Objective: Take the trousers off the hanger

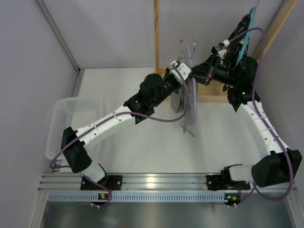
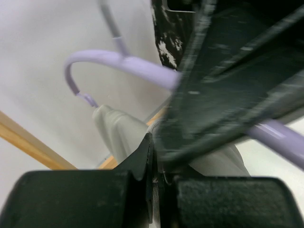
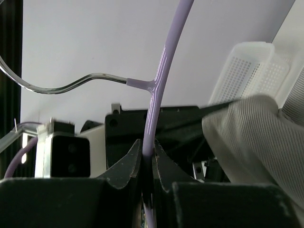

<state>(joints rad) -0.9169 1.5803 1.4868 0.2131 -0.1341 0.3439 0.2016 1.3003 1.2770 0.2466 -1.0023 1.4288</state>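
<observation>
Right arm: the right gripper point(image 3: 147, 147) has its jaws pinched tight on the lilac wire of the hanger point(image 3: 161, 71), just below where the hook branches off. Only the right wrist view shows this grip plainly.
Left arm: the left gripper point(image 2: 153, 156) has its jaws all but together, with a sliver of pale cloth caught between them. That cloth is the top edge of the trousers point(image 2: 118, 133).
Where the garment is: the grey trousers are draped on the hanger, held up over the far middle of the table point(image 1: 142, 152), between the two wrists.
Top view alone: both arms meet at the far centre and the trousers hang down in a narrow fold. A white basket point(image 1: 61, 114) sits at the left edge and a wooden frame point(image 1: 156, 33) stands behind.
Left wrist alone: the hanger's curled lilac end shows, with the right gripper a black blur across it.
Right wrist alone: the hook bends away to the left, and the basket shows beyond the cloth.
</observation>
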